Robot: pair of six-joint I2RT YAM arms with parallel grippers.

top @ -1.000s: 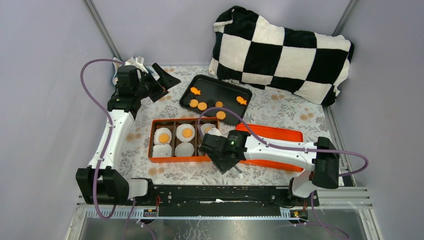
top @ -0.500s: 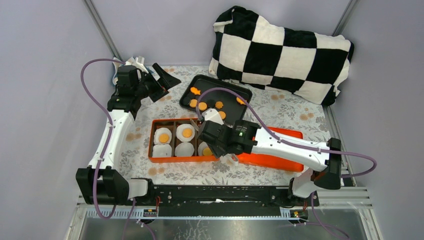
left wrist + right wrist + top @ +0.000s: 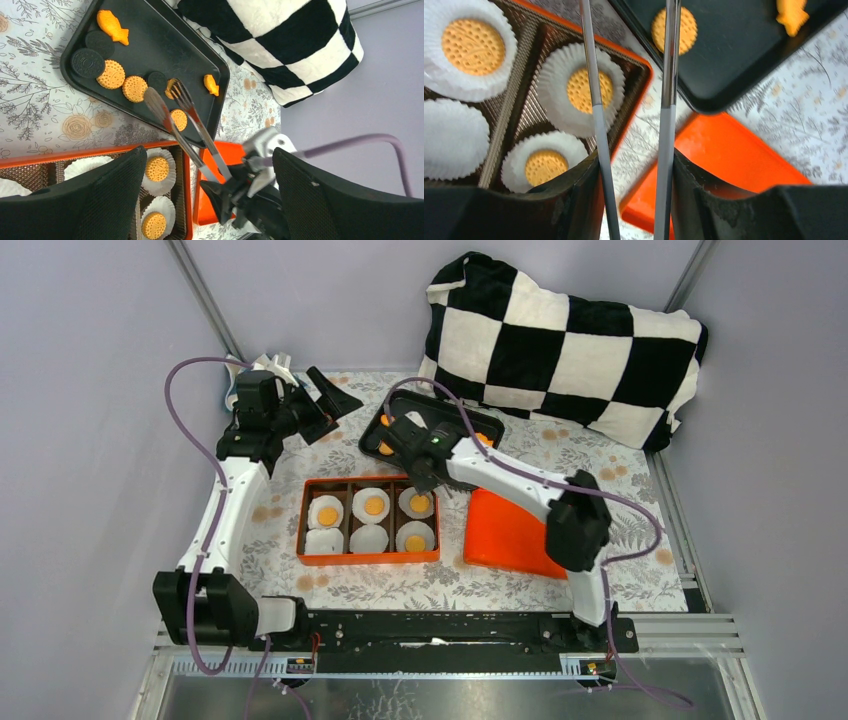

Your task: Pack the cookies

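My right gripper (image 3: pixel 422 458) is shut on metal tongs (image 3: pixel 186 117) and holds them over the black tray (image 3: pixel 150 45). The tong arms are spread, and their tips flank a round orange cookie (image 3: pixel 178 119) on the tray. More round cookies (image 3: pixel 111 75) and fish-shaped ones (image 3: pixel 113 27) lie on the tray. The orange box (image 3: pixel 368 559) holds six white paper cups. Several hold a cookie (image 3: pixel 373 505), and the two near-left cups (image 3: pixel 323 540) are empty. My left gripper (image 3: pixel 325 405) is open and empty, high at the far left.
An orange lid (image 3: pixel 510 530) lies right of the box. Dark sandwich biscuits (image 3: pixel 87 62) sit on the tray too. A black-and-white checked cushion (image 3: pixel 570 350) fills the back right. The right arm's purple cable (image 3: pixel 520 475) arcs over the tray and lid.
My right arm has swung from the box's near right corner back to the black tray, carrying the tongs. The left arm has not moved.
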